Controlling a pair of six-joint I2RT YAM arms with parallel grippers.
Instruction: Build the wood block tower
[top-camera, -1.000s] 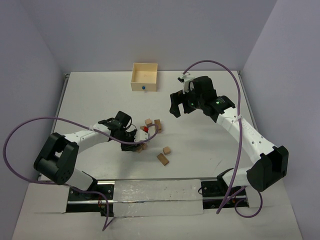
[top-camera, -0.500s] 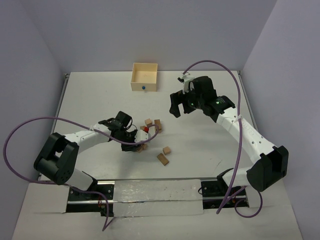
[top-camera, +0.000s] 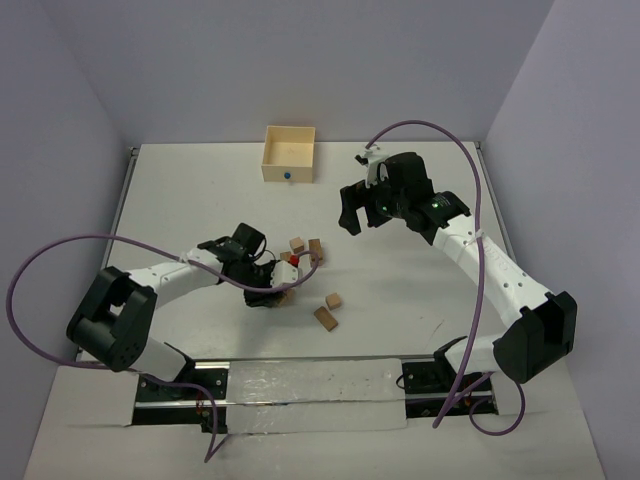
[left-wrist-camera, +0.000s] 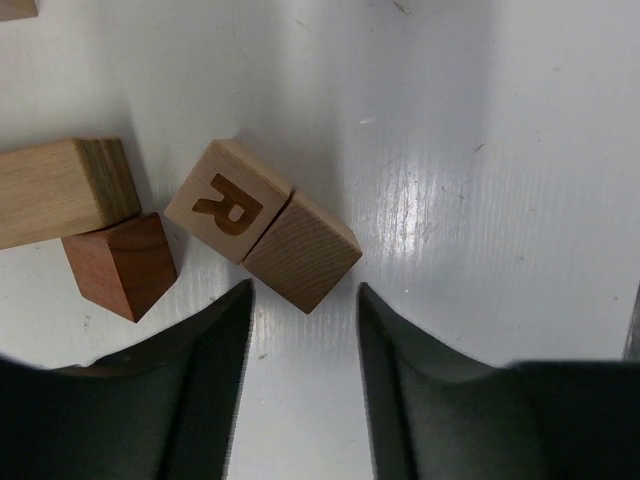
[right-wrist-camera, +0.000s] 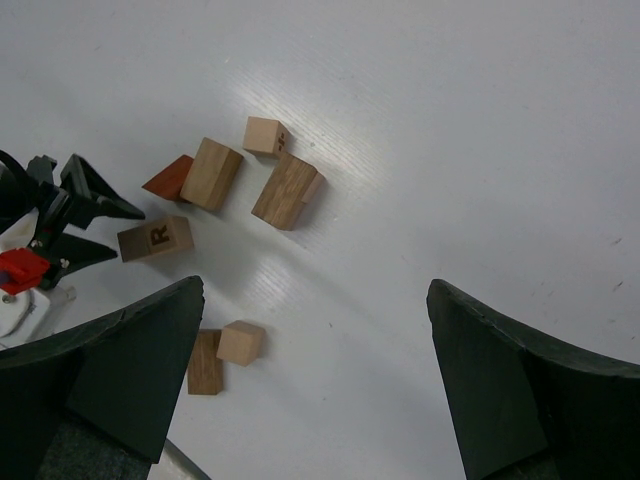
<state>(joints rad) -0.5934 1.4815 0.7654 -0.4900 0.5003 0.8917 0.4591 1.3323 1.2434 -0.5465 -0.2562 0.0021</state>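
Observation:
Several small wood blocks lie loose on the table and no upright tower shows. My left gripper (left-wrist-camera: 303, 300) is open and low over the table. A plain tan cube (left-wrist-camera: 302, 252) sits just ahead of its fingertips, touching a cube marked R (left-wrist-camera: 227, 200). A reddish block (left-wrist-camera: 120, 262) and a long tan brick (left-wrist-camera: 60, 190) lie to the left. In the top view this gripper (top-camera: 272, 285) is beside the block cluster (top-camera: 306, 247). My right gripper (right-wrist-camera: 315, 290) is wide open and empty, high above the blocks (top-camera: 360, 220). Below it lie a small cube (right-wrist-camera: 240, 342) and a flat brick (right-wrist-camera: 205, 362).
The pale square wooden box with a blue dot (top-camera: 288, 153) stands at the back of the white table. Two more blocks (top-camera: 329, 309) lie near the front middle. Purple cables loop from both arms. Grey walls enclose the table's sides.
My left gripper has shifted very slightly beside the blocks. The right arm has not moved.

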